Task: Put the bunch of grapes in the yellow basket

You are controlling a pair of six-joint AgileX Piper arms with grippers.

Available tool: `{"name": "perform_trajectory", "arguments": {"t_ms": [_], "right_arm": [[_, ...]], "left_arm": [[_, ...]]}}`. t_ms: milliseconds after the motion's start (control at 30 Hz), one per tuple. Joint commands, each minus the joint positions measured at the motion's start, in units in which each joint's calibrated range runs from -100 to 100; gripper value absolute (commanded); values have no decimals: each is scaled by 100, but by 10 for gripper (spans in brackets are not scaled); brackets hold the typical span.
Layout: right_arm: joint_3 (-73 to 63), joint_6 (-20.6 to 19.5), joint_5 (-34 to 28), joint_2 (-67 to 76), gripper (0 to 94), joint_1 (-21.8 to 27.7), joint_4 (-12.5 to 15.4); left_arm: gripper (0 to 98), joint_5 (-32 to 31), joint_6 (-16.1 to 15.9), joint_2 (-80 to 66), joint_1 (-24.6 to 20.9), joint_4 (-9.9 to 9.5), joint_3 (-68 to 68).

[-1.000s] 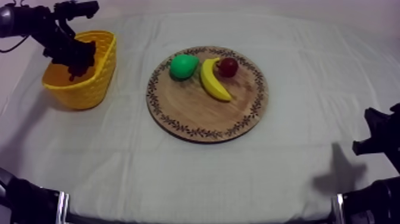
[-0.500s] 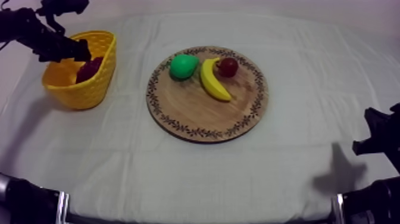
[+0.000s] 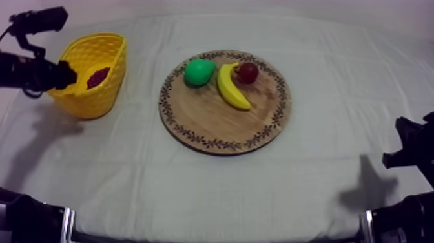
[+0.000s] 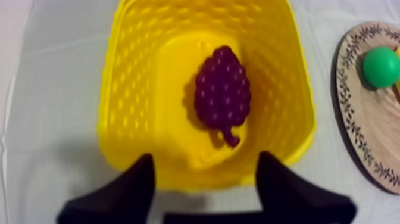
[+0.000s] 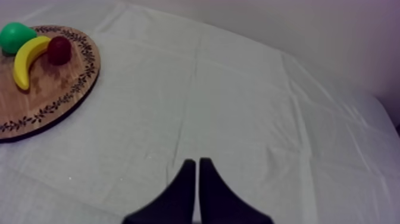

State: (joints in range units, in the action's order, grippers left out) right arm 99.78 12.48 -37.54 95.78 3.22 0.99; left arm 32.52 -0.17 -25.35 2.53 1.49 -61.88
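Top view: the yellow basket (image 3: 97, 103) stands at ten o'clock on the table (image 3: 310, 181), and the bunch of grapes (image 3: 98, 77) lies inside it on the bottom. The left gripper (image 4: 205, 190) hovers just outside the rim at the basket's nine o'clock, its fingers spread wide with nothing between them. The wooden board (image 3: 219, 123) at the table's centre carries a pear (image 3: 199, 71) at eleven o'clock, a small red fruit (image 3: 247, 72) at one and a banana (image 3: 231, 87) between them. The right gripper (image 5: 197, 162) hangs over the bare table, its fingers pressed together on nothing.
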Motion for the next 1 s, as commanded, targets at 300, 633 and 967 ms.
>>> {"name": "perform_trajectory", "arguments": {"t_ms": [300, 633, 967], "right_arm": [[-1, 0, -4, -2, 3, -1, 1], [-1, 0, -4, -2, 3, -1, 1], [-1, 0, -4, -2, 3, -1, 1]], "left_arm": [[32, -437, 201, -3142, 88, -181, -2798], [1, 181, 117, -5433, 272, -209, -3606], [0, 123, 92, -6720, 147, -259, -3712]]}}
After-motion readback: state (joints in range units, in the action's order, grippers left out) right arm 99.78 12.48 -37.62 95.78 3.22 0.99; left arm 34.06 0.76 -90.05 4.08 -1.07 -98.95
